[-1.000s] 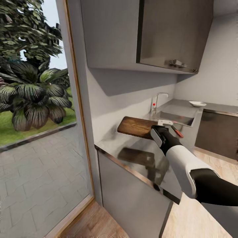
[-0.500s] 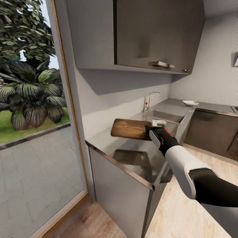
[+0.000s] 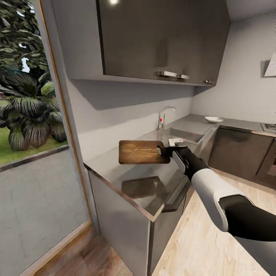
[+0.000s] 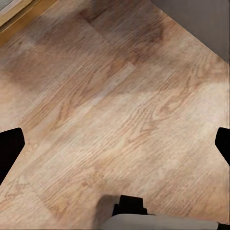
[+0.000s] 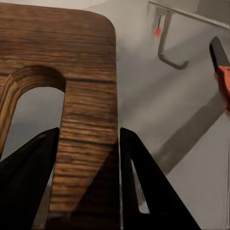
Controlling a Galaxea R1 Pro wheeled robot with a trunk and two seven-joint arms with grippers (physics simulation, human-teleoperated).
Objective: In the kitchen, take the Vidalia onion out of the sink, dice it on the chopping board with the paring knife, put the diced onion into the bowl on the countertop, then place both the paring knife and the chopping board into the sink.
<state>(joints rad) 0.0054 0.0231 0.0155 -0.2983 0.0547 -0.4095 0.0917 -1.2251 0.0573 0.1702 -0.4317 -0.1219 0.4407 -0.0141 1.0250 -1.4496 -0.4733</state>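
While the head camera looks along the countertop [image 3: 115, 168], the right gripper [image 3: 168, 147] holds the chopping board [image 3: 138, 151] level in the air above the grey surface, its dark reflection lying on the worktop beneath it. The board sits near the centre of this view, with the sink [image 3: 183, 135] just beyond it at about 1 o'clock, the chrome tap [image 3: 164, 115] with its small red knob standing at the basin's back edge. Farther off at 2 o'clock, the white bowl [image 3: 213, 119] rests on the worktop by the corner. The right arm comes in from 4 o'clock, white forearm and black wrist stretched out roughly level, hand at the board's near end. A dark wall cupboard [image 3: 161, 38] hangs overhead, and a window with palms outside takes up the 9 o'clock side.

Seen from the left wrist, wooden floor [image 4: 115, 105] lies below, with a black fingertip at each side edge of the picture, so the left gripper [image 4: 115, 143] is spread wide with nothing between.

Closer in, the right wrist camera shows what the head view cannot: the two black fingers [image 5: 28, 187] pinch the strip of wood beside the board's oblong handle slot. Beyond the board's rounded corner, the tap and red knob appear, and the paring knife [image 5: 223, 76], red-handled, lies at 2 o'clock.
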